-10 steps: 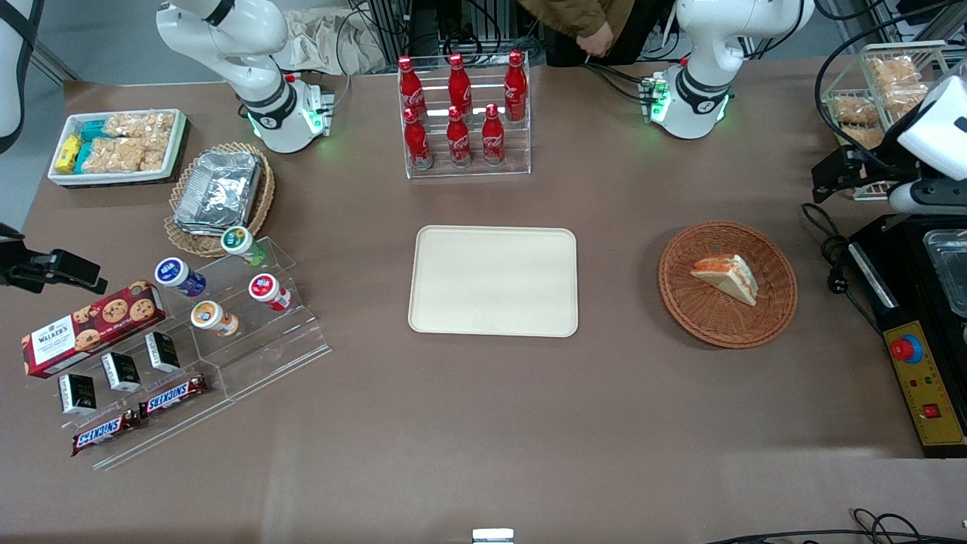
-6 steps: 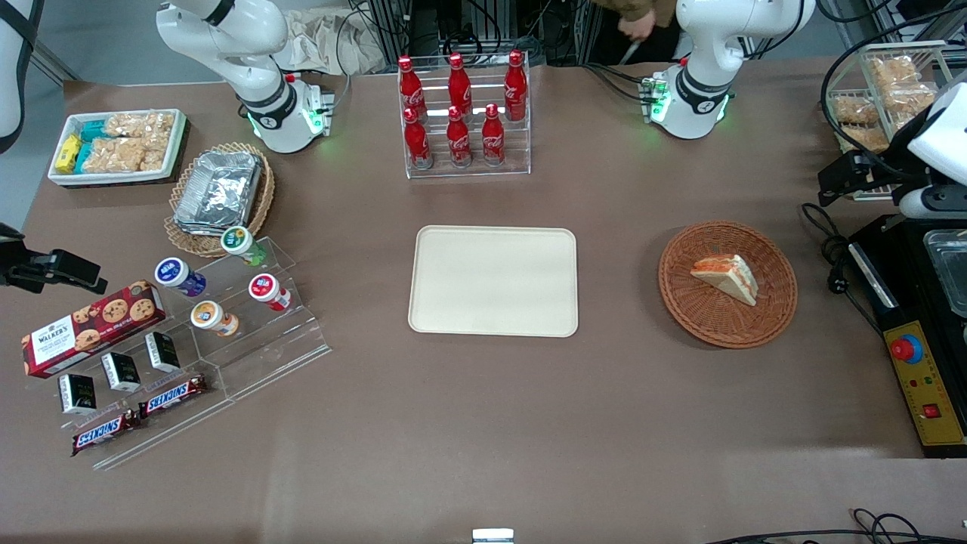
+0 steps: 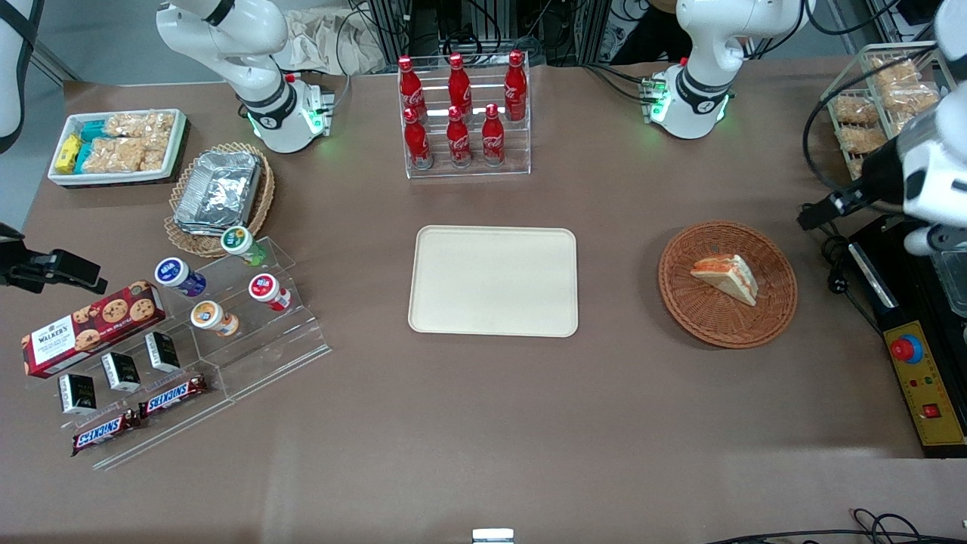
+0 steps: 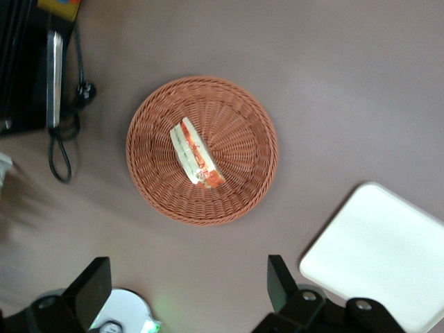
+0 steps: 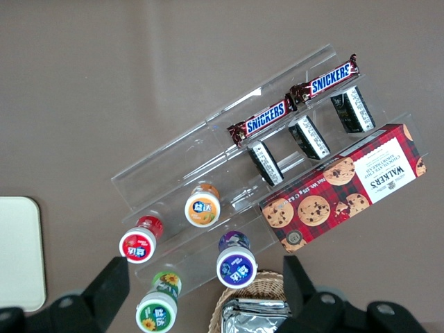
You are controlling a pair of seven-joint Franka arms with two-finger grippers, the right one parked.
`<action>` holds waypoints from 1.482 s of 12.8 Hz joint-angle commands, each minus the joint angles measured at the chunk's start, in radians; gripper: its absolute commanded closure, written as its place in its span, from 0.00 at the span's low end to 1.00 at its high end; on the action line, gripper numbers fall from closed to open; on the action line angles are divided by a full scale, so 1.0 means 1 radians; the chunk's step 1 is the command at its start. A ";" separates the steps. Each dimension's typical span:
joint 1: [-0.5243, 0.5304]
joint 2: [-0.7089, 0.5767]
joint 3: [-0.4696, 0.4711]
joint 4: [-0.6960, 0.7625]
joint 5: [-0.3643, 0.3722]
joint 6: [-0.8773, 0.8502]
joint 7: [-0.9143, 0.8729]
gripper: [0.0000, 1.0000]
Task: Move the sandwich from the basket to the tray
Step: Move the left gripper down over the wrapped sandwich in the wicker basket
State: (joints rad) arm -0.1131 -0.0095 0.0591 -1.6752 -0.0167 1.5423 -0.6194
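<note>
The tray [image 3: 493, 280] sits bare at bench centre. At its 3 o'clock the basket [image 3: 727, 283] holds the sandwich [image 3: 726, 276], 1 white wedge showing orange-red filling. The hand [image 4: 187, 288], fingers spread and holding nothing, has come down a little to hang high over the basket; the approach has begun.

We see glossy white arm segments with black joint bands, green lights glowing at each base (black cables trailing), and the gripper [image 4: 184, 291] has matte black fingers.
</note>
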 commanded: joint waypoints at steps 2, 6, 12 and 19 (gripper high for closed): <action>0.001 -0.130 0.002 -0.324 -0.009 0.273 -0.170 0.00; 0.001 -0.185 -0.002 -0.593 0.029 0.570 -0.302 0.00; 0.003 -0.167 0.004 -0.874 0.031 0.915 -0.312 0.00; 0.003 -0.038 0.065 -0.959 0.030 1.145 -0.319 0.00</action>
State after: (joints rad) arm -0.1111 -0.0811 0.1184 -2.6173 -0.0044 2.6230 -0.9175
